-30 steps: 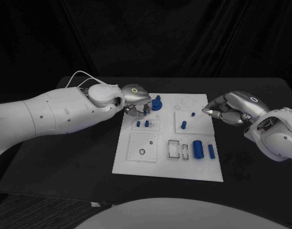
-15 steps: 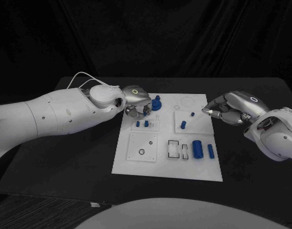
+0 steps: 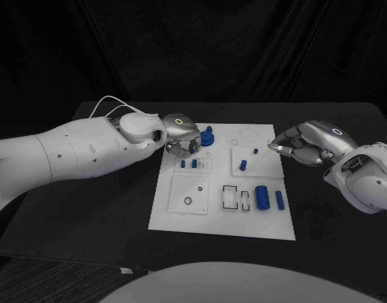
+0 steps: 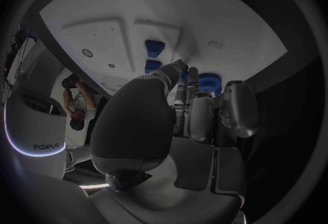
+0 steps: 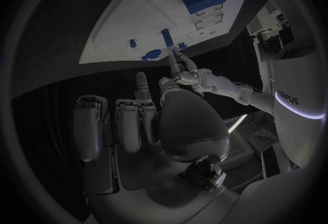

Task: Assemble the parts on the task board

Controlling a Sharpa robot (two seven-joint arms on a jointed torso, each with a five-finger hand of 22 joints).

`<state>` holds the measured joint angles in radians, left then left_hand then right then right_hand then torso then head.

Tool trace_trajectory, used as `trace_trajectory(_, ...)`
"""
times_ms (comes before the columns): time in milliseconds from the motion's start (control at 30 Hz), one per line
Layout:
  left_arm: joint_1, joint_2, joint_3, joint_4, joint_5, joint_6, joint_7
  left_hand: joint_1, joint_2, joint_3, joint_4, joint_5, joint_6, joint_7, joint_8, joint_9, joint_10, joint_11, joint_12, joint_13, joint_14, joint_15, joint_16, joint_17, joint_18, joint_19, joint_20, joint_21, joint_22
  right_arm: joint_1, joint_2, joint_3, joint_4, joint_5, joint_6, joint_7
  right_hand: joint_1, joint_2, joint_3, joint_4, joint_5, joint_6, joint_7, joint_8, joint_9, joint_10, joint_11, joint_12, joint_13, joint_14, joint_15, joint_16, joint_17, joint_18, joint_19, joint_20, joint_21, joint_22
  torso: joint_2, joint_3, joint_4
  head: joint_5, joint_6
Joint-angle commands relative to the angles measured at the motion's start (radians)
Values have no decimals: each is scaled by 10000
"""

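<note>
The white task board [image 3: 186,214] lies in the middle of the black table. A flat blue round part [image 3: 208,135] stands at its far left corner, also seen in the left wrist view [image 4: 210,81]. My left hand [image 3: 182,140] hangs right beside that part, thumb and fingertips [image 4: 186,77] drawn together around a small blue piece. Two small blue pegs [image 3: 189,163] stand just in front of that hand. My right hand [image 3: 298,146] hovers at the board's right edge, its fingers [image 5: 116,120] curled in with nothing seen in them.
Another blue peg [image 3: 244,166] stands mid-board. A thick blue cylinder [image 3: 261,197] and a thinner one [image 3: 279,201] lie near the front right, beside white slots [image 3: 232,197]. A square plate with a small hole [image 3: 189,194] sits front left. Black table surrounds the board.
</note>
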<state>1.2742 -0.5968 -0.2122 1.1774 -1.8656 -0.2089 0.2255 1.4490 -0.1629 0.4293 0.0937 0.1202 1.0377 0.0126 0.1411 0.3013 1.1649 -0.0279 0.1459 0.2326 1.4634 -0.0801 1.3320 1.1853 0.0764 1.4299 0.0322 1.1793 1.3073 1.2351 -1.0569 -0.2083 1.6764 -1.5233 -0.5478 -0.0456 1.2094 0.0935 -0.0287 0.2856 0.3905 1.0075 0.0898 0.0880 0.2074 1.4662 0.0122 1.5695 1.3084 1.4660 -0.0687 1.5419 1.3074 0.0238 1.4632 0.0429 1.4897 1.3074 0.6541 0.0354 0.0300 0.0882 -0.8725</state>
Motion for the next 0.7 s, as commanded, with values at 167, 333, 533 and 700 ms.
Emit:
trace_trajectory(167, -55, 13, 0, -17, -3, 104, 70, 28, -80, 30, 10, 41, -182, 1, -110, -41, -142, 42, -88, -14, -108, -16, -137, -106, 24, -149, 9, -163, 1584, -21, -20, 6, 26, -17, -27, -118, 65, 3, 38, 2, -29, -32, -12, -45, -15, 1046, -10, 13, 2624, 907, 67, -64, 1926, -14, 655, 63, -42, 2340, -7, 1, 4, -1, -1)
trace_trajectory(333, -62, -15, 0, 2, -3, 83, 99, -39, -168, 8, 69, -120, -480, -113, -269, -111, -262, 40, -155, -40, -143, -9, -182, -162, 32, -177, 18, -227, 1572, -21, -21, 6, 24, -17, -31, -123, 69, 0, 40, 5, -32, -31, -10, -45, -16, 1046, -7, 13, 2624, 907, 66, -63, 1928, -13, 653, 63, -47, 2338, -9, -1, -1, 18, -1)
trace_trajectory(533, -65, -62, 0, 27, -3, -57, 67, -65, -316, 30, 170, -283, -1064, -470, -576, -254, -568, 167, -320, -128, -217, 58, -290, -302, 48, -236, 61, -382, 1541, -21, -29, 6, 30, -17, -26, -128, 72, -3, 41, 5, -32, -36, -10, -49, -18, 1046, -8, 13, 2624, 909, 66, -59, 1936, -15, 657, 63, -40, 2341, -3, 0, 4, 19, -1)
trace_trajectory(700, -67, -135, 0, 65, -3, -425, -239, 7, -393, 48, 269, -306, -1566, -680, -774, -402, -1111, 278, -579, -308, -325, 118, -508, -587, 75, -282, 110, -551, 1507, -19, -82, 7, 61, -17, -62, -125, 77, -10, 41, 4, -33, -46, -12, -55, -21, 1046, -10, 13, 2624, 910, 66, -57, 1940, -16, 660, 63, -33, 2343, -6, 0, 4, 20, -1)
